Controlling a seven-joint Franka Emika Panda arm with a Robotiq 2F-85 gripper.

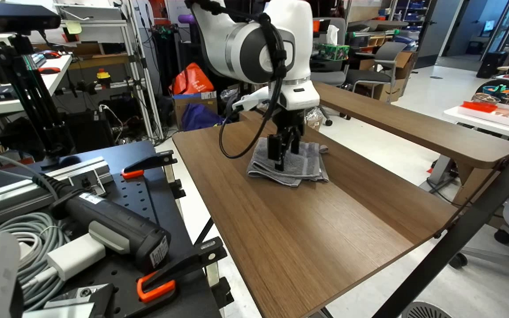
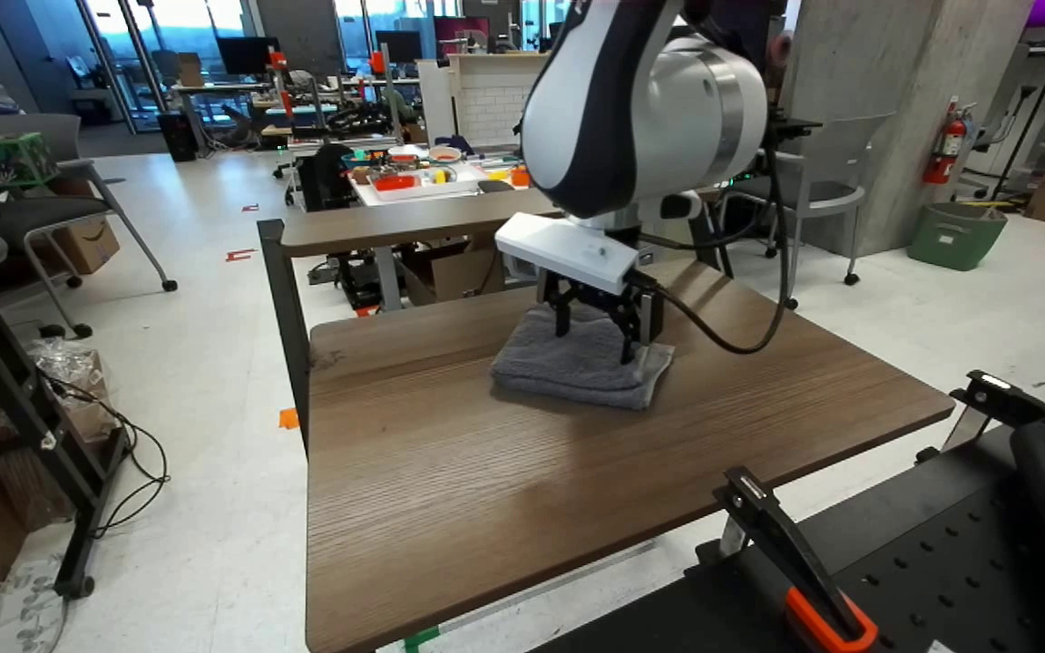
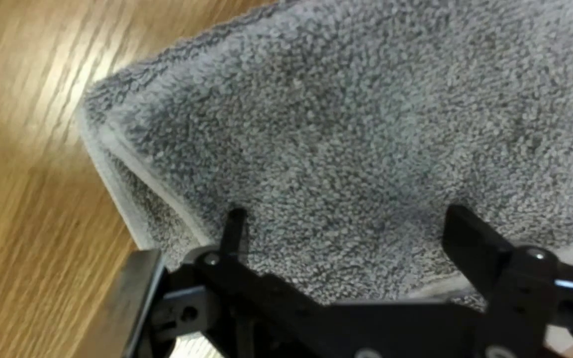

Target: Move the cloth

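The cloth is a grey folded towel with layered edges. It lies flat on the brown wooden table in both exterior views (image 1: 311, 164) (image 2: 541, 363) and fills much of the wrist view (image 3: 346, 124). My gripper points down over the cloth in both exterior views (image 1: 287, 160) (image 2: 595, 345). In the wrist view the gripper (image 3: 347, 211) has its two black fingers wide apart, with cloth surface showing between them and nothing pinched. The fingertips are at or just above the cloth; I cannot tell whether they touch it. The gripper body hides the cloth's near edge in the wrist view.
The wooden table (image 1: 325, 229) extends around the cloth. A raised wooden shelf (image 1: 404, 117) runs along one long side of it. A black workbench (image 1: 148, 198) with orange-tipped clamps (image 1: 184, 269) and a handheld tool (image 1: 108, 221) stands beside the opposite side. A black cable loops from the wrist.
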